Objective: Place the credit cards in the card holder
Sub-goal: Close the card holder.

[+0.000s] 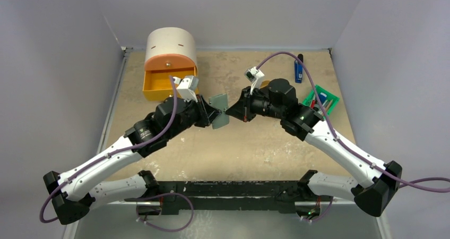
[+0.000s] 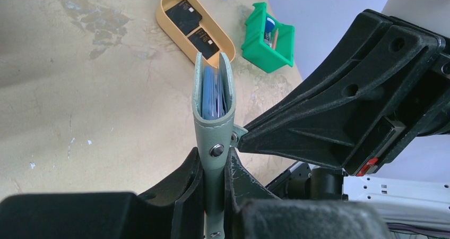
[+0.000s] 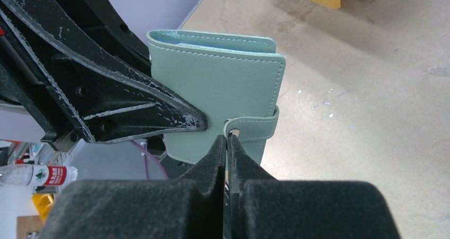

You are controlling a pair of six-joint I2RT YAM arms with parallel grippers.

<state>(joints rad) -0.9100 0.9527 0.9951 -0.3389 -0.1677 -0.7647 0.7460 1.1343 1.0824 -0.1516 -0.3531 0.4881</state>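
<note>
My left gripper is shut on the spine end of the grey-green card holder and holds it upright above the table's middle. The holder is slightly parted, with pale blue inner pockets showing. My right gripper comes from the right, its tips shut on the end of the snap tab. Two black credit cards lie in a tan oval tray beyond the holder; the top view hides them behind the right arm.
A green bin with small items stands at the right. A blue-and-black stick lies at the back right. A cream cylinder cabinet with an open orange drawer stands at the back left.
</note>
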